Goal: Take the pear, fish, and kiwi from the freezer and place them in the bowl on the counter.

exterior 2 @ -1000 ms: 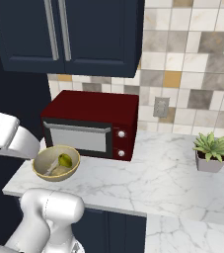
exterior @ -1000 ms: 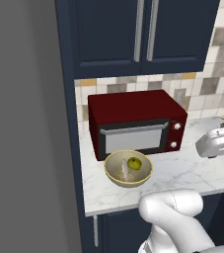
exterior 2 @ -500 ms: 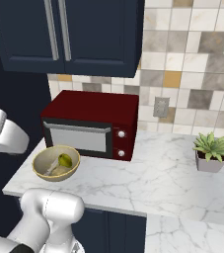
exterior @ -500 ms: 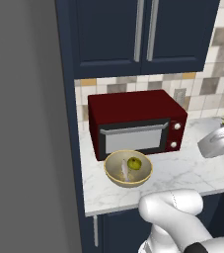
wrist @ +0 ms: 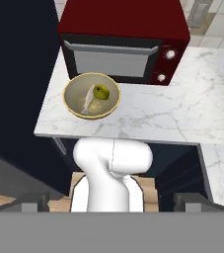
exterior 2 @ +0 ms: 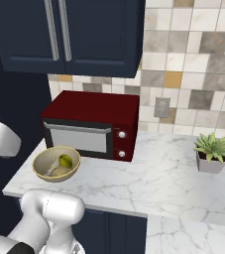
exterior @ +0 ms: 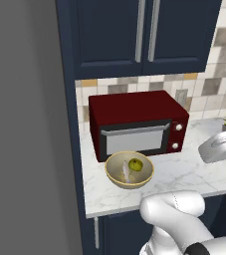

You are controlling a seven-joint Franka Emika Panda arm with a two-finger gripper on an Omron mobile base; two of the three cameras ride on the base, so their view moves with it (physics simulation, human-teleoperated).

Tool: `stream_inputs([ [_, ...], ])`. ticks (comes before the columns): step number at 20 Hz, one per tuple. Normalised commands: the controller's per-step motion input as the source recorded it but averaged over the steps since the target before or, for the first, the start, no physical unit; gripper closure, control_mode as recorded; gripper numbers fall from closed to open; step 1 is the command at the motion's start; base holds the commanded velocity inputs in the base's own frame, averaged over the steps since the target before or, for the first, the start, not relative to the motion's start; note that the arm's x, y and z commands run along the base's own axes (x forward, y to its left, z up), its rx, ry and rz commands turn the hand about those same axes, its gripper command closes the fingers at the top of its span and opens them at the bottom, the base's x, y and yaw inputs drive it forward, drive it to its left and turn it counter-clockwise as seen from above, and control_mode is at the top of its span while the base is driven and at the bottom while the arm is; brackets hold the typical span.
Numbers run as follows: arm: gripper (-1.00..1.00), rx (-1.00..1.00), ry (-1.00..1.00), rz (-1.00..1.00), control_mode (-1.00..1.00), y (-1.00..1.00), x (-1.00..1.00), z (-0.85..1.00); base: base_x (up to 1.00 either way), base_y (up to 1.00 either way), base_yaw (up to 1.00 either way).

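- Since a second ago the arm's white link has swung out toward the frame edge in both base views, away from the bowl [exterior: 129,170]; I judge it is heading back for the kiwi.
- Hand [wrist: 111,201]: fingers spread apart, empty.
- Counted on the desk [exterior 2: 158,181]: one bowl, holding one pear [exterior: 135,164] at 2 o'clock and one fish [wrist: 88,99] at 9 o'clock.

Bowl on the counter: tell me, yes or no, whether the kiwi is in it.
No: in the hand view the bowl holds the yellow-green pear and the pale fish, with no brown fruit.
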Motion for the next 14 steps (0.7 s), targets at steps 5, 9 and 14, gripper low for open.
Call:
stream_inputs([
  [5, -1.00, 0.00, 0.00, 0.00, 1.00, 0.00, 0.00, 0.00, -0.72, 0.01, 0.00],
  [9, -1.00, 0.00, 0.00, 0.00, 1.00, 0.00, 0.00, 0.00, -1.00, 0.31, -0.01],
  [14, -1.00, 0.00, 0.00, 0.00, 1.00, 0.00, 0.00, 0.00, -0.64, 0.88, 0.00],
])
